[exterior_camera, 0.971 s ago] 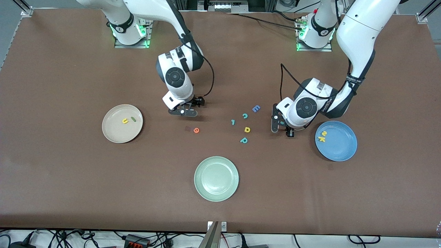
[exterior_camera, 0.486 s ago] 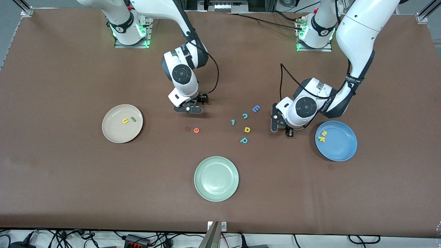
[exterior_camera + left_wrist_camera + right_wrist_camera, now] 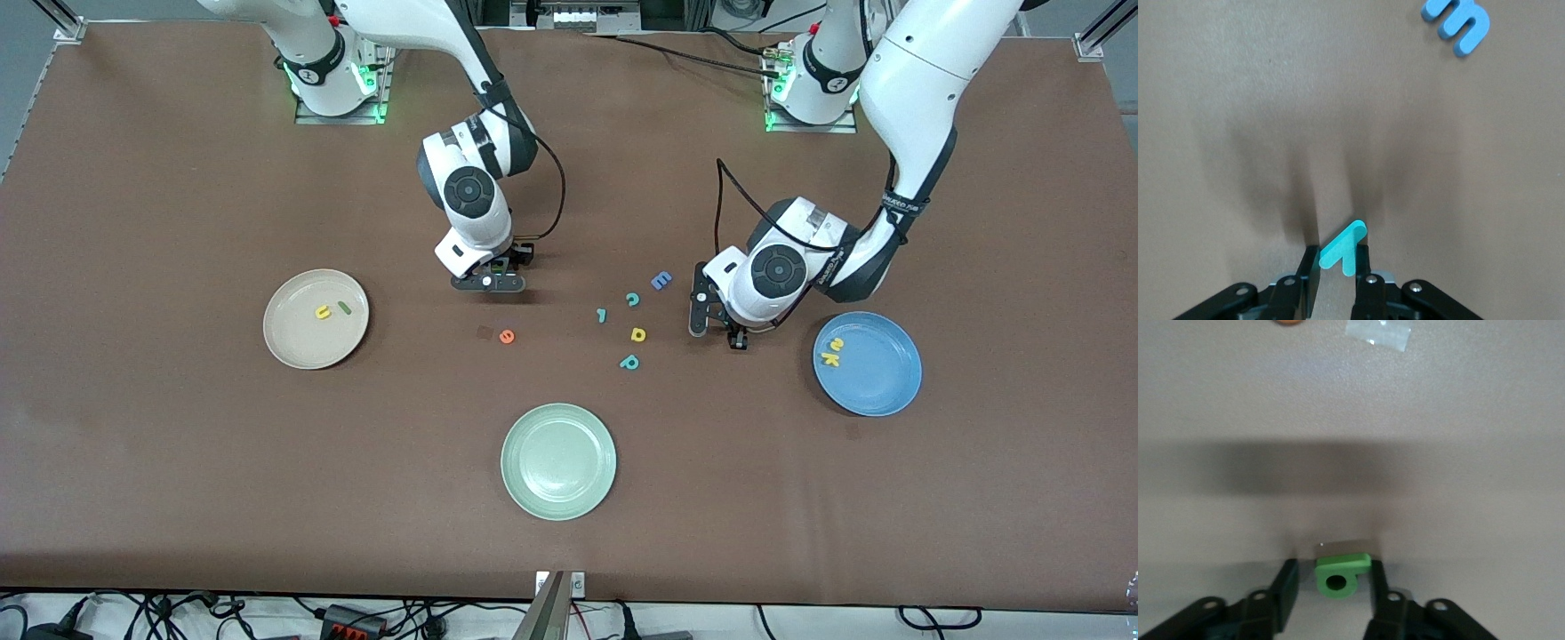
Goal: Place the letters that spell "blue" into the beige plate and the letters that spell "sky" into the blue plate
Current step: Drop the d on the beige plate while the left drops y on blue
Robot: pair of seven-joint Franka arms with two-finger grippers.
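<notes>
1. Left pincer [image 3: 1337, 263]: you see it low over the bench [image 3: 178, 498], between the blue capital E [image 3: 661, 281] and the blue plate [image 3: 880, 391]. Its fingers are clamped on the teal y [image 3: 1343, 247], which lies flat between them.
2. Right pincer [image 3: 1331, 587]: it hangs low over the bench, above bare cloth farther from the front camera than the orange e [image 3: 507, 337]. An olive-green b [image 3: 1340, 573] sits between its fingers; a small gap shows on one side, so you cannot tell whether the grip is made.
3. Beige plate [image 3: 293, 347]: toward the right arm's end. In it lie the yellow u [image 3: 323, 312] and the thin green l [image 3: 343, 308], just beside each other.
4. Blue plate: toward the left arm's end. In it lie the yellow k [image 3: 829, 359] and the small s [image 3: 837, 344], near its rim.
5. Orange e: flat on the bench, just beside a small dark patch [image 3: 484, 332].
6. Loose letters mid-bench: teal c [image 3: 632, 300], teal l [image 3: 602, 315], yellow d [image 3: 637, 334], teal p [image 3: 629, 362].
7. Pale green plate [image 3: 533, 489]: nearest the front camera.
</notes>
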